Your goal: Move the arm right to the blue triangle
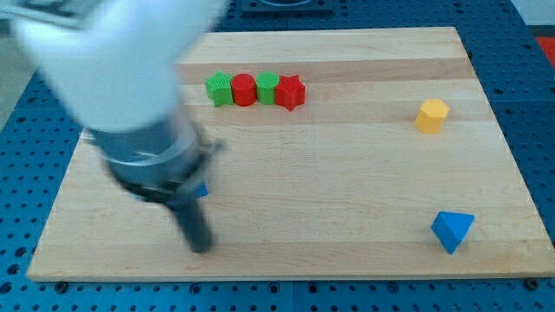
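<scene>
The blue triangle [453, 230] lies near the view's bottom right corner of the wooden board [347, 173]. My tip [201, 245] is at the view's bottom left, blurred, far to the left of the blue triangle. A small blue block [201, 190] shows just beside the rod, mostly hidden behind the arm; its shape cannot be made out.
A row of four touching blocks sits near the view's top: a green star [219, 88], a red cylinder [244, 89], a green cylinder [266, 87] and a red star [290, 92]. A yellow hexagon block [432, 115] sits at the view's right.
</scene>
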